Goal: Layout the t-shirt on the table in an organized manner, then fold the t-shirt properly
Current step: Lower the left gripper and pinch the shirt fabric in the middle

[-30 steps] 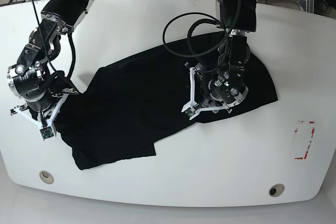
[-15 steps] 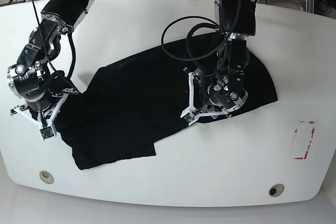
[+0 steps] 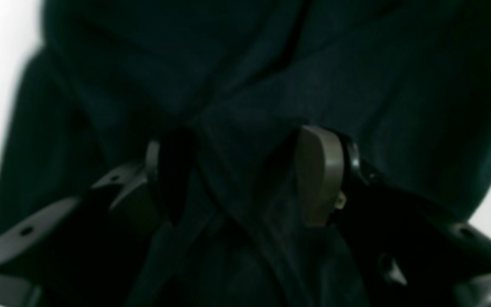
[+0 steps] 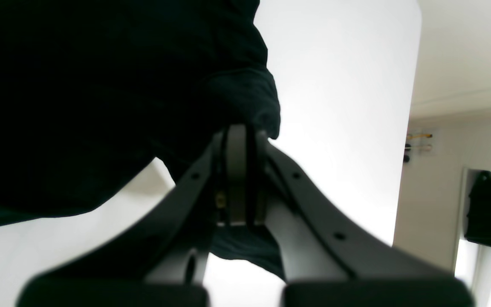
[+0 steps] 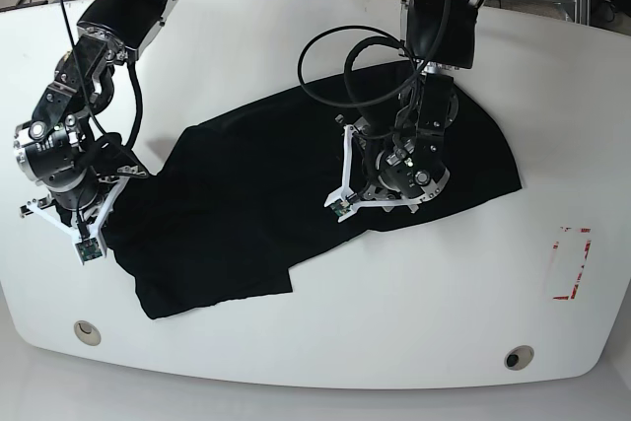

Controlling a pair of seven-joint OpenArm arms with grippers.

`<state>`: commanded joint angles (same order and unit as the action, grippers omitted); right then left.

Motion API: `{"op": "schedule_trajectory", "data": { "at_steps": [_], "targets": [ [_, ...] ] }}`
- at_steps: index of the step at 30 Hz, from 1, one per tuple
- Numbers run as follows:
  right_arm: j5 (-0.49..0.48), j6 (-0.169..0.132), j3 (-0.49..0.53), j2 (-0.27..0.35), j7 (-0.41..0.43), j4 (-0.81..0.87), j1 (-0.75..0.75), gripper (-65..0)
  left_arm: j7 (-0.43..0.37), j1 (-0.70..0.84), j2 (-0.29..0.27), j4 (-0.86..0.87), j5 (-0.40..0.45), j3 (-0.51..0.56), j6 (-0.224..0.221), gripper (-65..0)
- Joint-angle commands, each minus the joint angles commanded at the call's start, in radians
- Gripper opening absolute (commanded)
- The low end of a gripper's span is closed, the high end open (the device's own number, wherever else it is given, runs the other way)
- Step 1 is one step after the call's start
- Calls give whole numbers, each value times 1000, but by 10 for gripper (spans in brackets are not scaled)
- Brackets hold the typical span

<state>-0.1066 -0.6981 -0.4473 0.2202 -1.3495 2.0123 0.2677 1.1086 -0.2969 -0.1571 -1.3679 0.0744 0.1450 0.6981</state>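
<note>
Black cloth, the t-shirt (image 5: 296, 194), lies spread and rumpled across the middle of the white table (image 5: 296, 342). My left gripper (image 3: 245, 175) sits on its middle with jaws apart, a ridge of fabric between the pads; that view is dim and blurred. My right gripper (image 4: 239, 179) is clamped together on the shirt's edge, which hides the pad tips. Two grey grommet holes (image 5: 87, 331) and a red dashed mark (image 5: 570, 263) sit nearer the table's front. Past the table I see a pale wall with dark clothing (image 4: 488, 209) hanging on it.
</note>
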Motion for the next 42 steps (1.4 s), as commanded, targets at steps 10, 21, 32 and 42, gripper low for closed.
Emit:
{"op": "schedule_trajectory", "data": {
  "at_steps": [10,21,32,42],
  "targets": [
    [0,0,0,0,0,0,0,-645,3,-17,0,-5,0,-2,0,-289],
    [0,0,0,0,0,0,0,-645,6,-18,0,-5,-35,0,0,-290],
    [0,0,0,0,0,0,2,-645,46,-15,0,-6,-110,0,0,-292],
    [0,0,0,0,0,0,3,-645,41,-20,0,-6,-107,-3,0,-372]
  ]
}}
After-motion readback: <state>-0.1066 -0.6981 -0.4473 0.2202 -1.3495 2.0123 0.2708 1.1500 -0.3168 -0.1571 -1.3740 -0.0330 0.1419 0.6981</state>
